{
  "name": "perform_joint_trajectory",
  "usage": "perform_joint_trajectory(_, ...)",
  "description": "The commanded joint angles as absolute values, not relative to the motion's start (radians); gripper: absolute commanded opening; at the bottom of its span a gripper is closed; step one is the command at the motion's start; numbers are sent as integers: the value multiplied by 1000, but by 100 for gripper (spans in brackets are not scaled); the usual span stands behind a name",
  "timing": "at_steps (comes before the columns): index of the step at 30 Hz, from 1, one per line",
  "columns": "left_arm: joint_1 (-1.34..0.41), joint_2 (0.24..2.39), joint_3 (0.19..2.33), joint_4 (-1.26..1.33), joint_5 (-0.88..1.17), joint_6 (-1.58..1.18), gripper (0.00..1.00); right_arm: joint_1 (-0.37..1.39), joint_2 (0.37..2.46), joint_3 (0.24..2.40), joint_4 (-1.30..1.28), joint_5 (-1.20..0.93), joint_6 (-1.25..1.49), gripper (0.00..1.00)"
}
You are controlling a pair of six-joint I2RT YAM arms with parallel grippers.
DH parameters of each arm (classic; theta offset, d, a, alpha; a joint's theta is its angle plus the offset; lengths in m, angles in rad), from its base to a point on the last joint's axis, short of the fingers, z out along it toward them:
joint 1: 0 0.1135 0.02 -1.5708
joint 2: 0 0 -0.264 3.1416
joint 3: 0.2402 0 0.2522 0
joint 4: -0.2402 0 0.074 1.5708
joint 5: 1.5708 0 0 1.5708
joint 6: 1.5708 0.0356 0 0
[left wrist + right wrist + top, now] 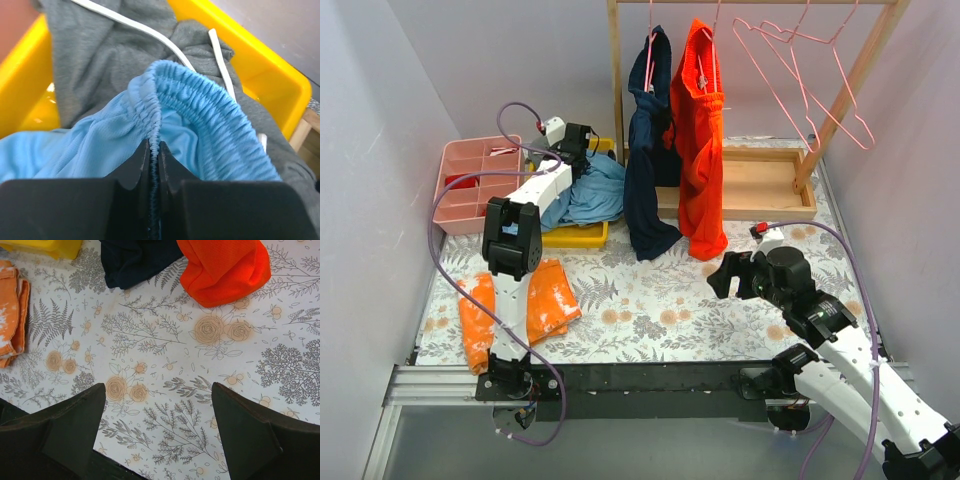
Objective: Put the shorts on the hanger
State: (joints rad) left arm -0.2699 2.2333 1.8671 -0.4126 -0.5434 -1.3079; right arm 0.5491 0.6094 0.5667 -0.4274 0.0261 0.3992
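My left claw (pixel 154 150) pinches the shorts (pixel 200 110) at the elastic waistband, over the yellow bin (pixel 270 65). My right claw (pixel 157 390) gapes wide above the table (pixel 165 335).

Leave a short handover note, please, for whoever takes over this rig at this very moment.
Left tool: shut on the elastic waistband of the shorts, which lie in the yellow bin on a grey garment.
Right tool: open, empty, above the floral table.
Hanger: bare on the wooden rack, right of the hung navy shorts and orange-red shorts.
Done: the grasp.
Left: lift the shorts out, carry them to the hanger, put them on it.
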Motion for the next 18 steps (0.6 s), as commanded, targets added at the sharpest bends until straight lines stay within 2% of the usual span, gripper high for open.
perform_joint_trajectory(1, -262, 2004, 1816, -377, -609, -1261, 0, 543, 592, 597, -428, 23, 391, 94)
perform_joint_trajectory(9, -261, 1692, 1740, -380, -545, -1195, 0, 543, 586, 583, -400, 12, 397, 94)
perform_joint_trajectory(13, -261, 1539, 1689, -356, -439, -1167, 0, 543, 586, 600, -393, 11, 393, 94)
perform_joint_trajectory(18, -262, 1373, 1735, -337, -273, -1126, 0, 545, 603, 629, -402, 6, 380, 94)
